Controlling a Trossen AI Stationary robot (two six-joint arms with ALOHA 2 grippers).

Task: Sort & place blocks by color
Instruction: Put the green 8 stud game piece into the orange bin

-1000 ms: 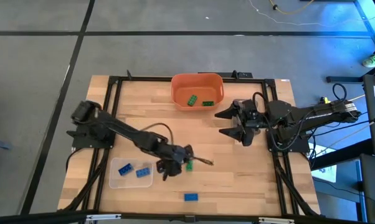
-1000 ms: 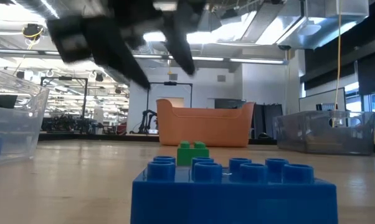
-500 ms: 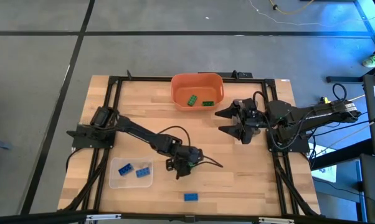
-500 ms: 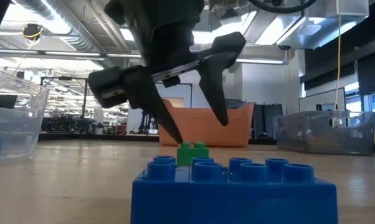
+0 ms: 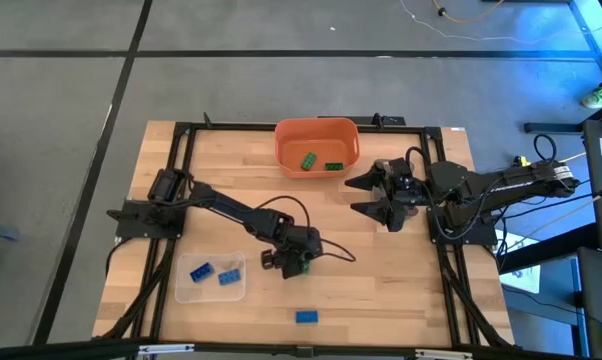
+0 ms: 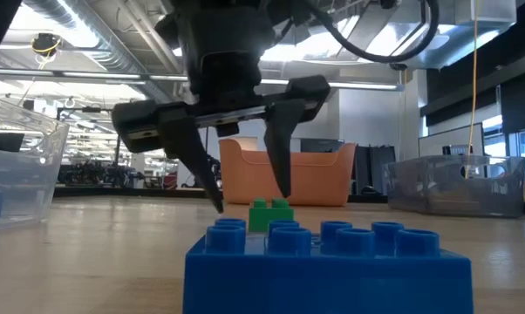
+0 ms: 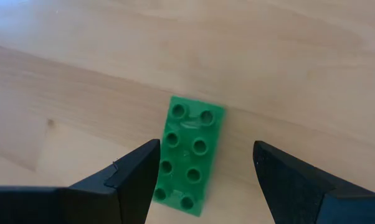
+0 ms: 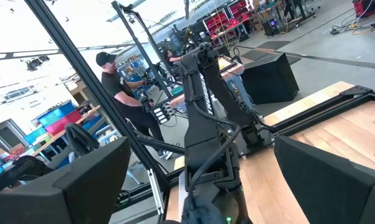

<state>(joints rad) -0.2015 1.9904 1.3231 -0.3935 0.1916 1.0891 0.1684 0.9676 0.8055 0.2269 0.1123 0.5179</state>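
From above, the left gripper (image 5: pixel 297 262) hangs mid-table over a green block (image 5: pixel 303 266); the right gripper (image 5: pixel 373 196) waits, fingers spread, near the orange bowl (image 5: pixel 317 129). At table height, spread fingers (image 6: pixel 279 148) straddle the block. Through the left wrist camera, it lies flat, untouched.

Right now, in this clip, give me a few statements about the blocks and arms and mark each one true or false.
1. The left pincer is open, its fingers either side of a green block on the table. True.
2. The orange bowl holds two blue blocks. False: it holds two green blocks.
3. The clear tray holds two blue blocks. True.
4. The right pincer is shut on a blue block. False: it is open and holds nothing.
5. A blue block lies loose on the table. True.
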